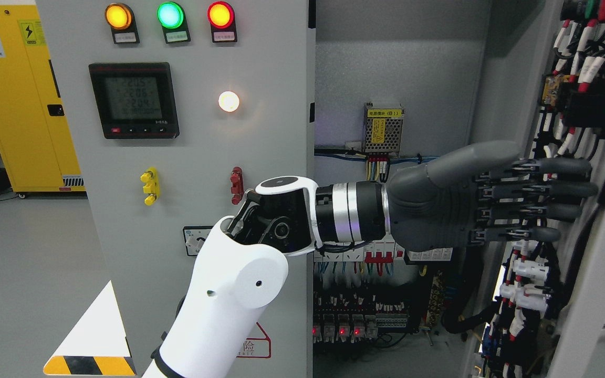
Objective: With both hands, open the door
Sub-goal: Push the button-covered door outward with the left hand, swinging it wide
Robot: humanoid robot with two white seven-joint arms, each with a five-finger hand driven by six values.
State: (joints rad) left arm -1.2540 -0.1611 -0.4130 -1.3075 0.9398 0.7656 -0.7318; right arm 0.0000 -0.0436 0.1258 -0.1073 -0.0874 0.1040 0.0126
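A grey electrical cabinet stands in front of me. Its left door (260, 63) is closed and carries four indicator lamps, a meter (133, 100) and two knobs. Its right door (591, 273) is swung open to the right, and its wired inner face (586, 68) is showing. My left arm (229, 294) rises from the bottom left of the middle and reaches across the opening. My left hand (539, 194) is open, its fingers (560, 189) stretched straight at the open door's inner face among the cables. I cannot tell if they touch it. No right hand shows.
The cabinet interior (397, 68) holds a power supply (384, 128) and rows of breakers (355, 320) with wiring. A yellow cabinet (19, 105) stands at the far left on the grey floor. A white panel with black-and-yellow stripes (92, 341) shows at the lower left.
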